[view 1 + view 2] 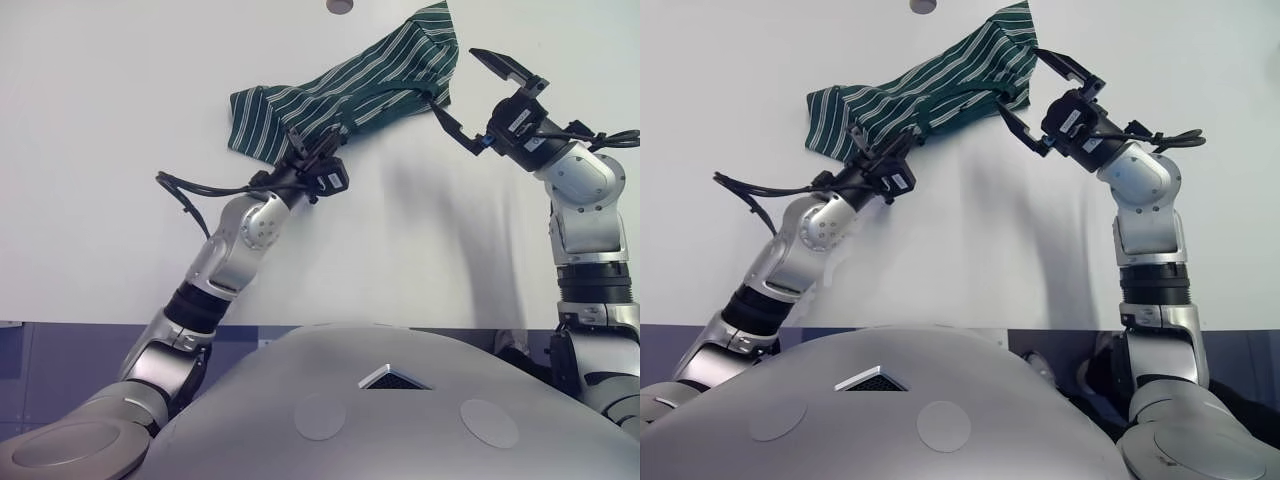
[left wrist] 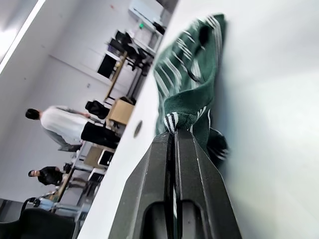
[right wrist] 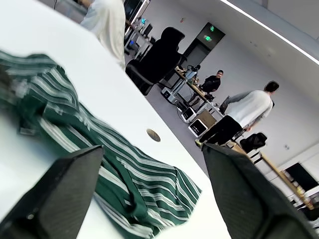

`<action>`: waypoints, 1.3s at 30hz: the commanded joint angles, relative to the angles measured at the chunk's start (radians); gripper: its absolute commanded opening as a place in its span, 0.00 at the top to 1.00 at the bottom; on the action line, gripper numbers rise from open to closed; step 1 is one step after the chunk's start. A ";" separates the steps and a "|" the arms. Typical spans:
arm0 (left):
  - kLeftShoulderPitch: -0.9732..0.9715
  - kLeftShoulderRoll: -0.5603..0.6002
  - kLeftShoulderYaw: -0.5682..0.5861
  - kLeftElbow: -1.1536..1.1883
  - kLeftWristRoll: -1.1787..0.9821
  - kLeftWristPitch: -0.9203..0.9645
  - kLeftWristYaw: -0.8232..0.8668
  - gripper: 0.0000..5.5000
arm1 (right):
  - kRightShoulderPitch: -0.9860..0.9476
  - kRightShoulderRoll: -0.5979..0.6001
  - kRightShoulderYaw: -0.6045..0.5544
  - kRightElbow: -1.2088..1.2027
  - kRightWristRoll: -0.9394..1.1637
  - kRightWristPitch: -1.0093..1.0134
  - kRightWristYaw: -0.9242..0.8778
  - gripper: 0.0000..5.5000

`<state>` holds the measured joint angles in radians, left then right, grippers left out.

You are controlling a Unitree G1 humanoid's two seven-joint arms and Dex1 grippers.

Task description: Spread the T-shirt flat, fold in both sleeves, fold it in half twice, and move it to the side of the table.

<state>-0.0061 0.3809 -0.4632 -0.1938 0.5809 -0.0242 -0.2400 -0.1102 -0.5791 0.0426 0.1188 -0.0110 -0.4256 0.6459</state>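
T-shirt [image 1: 350, 85]: green with white stripes, bunched up in a long crumpled strip on the white surface [image 1: 120, 260]. It's not laid out flat, and no sleeve can be picked out for sure.
Left end effector [image 2: 174, 133]: the fingers are pressed together on a small fold of the T-shirt. A bit of striped hem is nipped right at the tips, and the rest of the cloth trails away beyond them.
Right end effector [image 1: 472, 92]: the fingers are spread wide and nothing is gripped. One end of the T-shirt sits right by the lower finger [image 1: 452, 125], but whether it's actually touched can't be told. From the wrist camera, the cloth is seen lying past the gap between the two fingers.
Where the T-shirt is: strung out between the two, with its near edge caught in the left one and one end just in front of the right one.
Hole: a small round opening [image 1: 340, 6] is set into the surface beyond the T-shirt, farther out than either end effector.
Cable [image 1: 185, 192]: black, looped beside the left arm, behind the left end effector.
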 commanded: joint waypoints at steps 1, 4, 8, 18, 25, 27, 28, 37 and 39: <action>0.032 0.052 0.044 -0.056 -0.066 -0.098 -0.024 0.99 | -0.044 -0.064 0.022 0.147 -0.121 -0.116 -0.021 0.33; 0.064 0.075 0.061 -0.100 -0.100 -0.152 -0.038 0.99 | -0.059 -0.090 0.057 0.238 -0.235 -0.198 -0.069 0.33; 0.100 0.118 0.079 -0.132 -0.146 -0.209 -0.084 0.99 | -0.114 -0.078 0.092 0.330 -0.351 -0.241 -0.172 0.33; 0.077 0.070 0.118 -0.120 -0.168 -0.228 -0.079 0.99 | -0.335 0.043 0.218 0.671 -0.559 -0.218 -0.485 0.33; 0.080 0.062 0.131 -0.110 -0.169 -0.242 -0.076 1.00 | -0.390 0.046 0.244 0.797 -0.595 -0.204 -0.639 0.49; 0.081 0.059 0.135 -0.108 -0.169 -0.244 -0.074 1.00 | -0.412 0.056 0.251 0.833 -0.593 -0.204 -0.661 0.55; 0.081 0.057 0.136 -0.107 -0.169 -0.246 -0.074 1.00 | -0.422 0.064 0.255 0.848 -0.592 -0.205 -0.672 0.58; 0.071 0.025 0.126 -0.096 -0.158 -0.253 -0.073 1.00 | -0.475 0.103 0.308 0.910 -0.600 -0.220 -0.706 0.91; 0.071 0.023 0.130 -0.093 -0.157 -0.255 -0.071 1.00 | -0.476 0.092 0.315 0.920 -0.600 -0.224 -0.706 0.99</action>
<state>0.0799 0.4037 -0.3337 -0.2955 0.4158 -0.2697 -0.3143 -0.5556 -0.4760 0.3473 1.0211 -0.5985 -0.6429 -0.0554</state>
